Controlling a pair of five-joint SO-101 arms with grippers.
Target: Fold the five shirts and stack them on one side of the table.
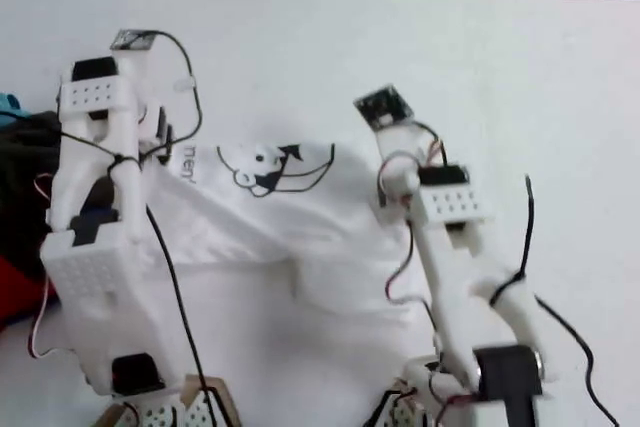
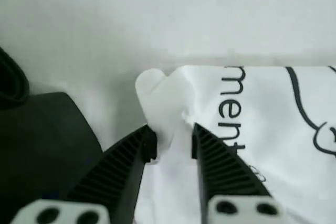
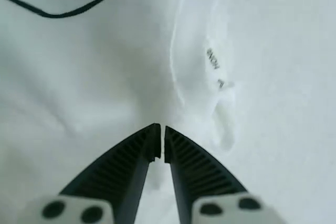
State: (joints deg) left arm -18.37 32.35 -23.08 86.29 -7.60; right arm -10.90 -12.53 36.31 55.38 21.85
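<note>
A white shirt (image 1: 290,237) with a black line drawing lies spread across the middle of the table. My left gripper (image 1: 162,150) sits at its left corner. In the left wrist view the left gripper (image 2: 172,142) is shut on a bunched fold of the white shirt (image 2: 157,100), beside printed letters. My right gripper (image 1: 386,192) is at the shirt's right side, mostly hidden under its own arm. From the right wrist, the right gripper (image 3: 160,142) has its fingers almost touching, pinching the white shirt (image 3: 105,77) near a small neck label (image 3: 212,61).
A pile of dark, red and teal clothes (image 1: 18,177) lies at the table's left edge, close to the left arm; a black garment (image 2: 42,140) shows beside the left fingers. The table (image 1: 500,67) is bare white at the back and right.
</note>
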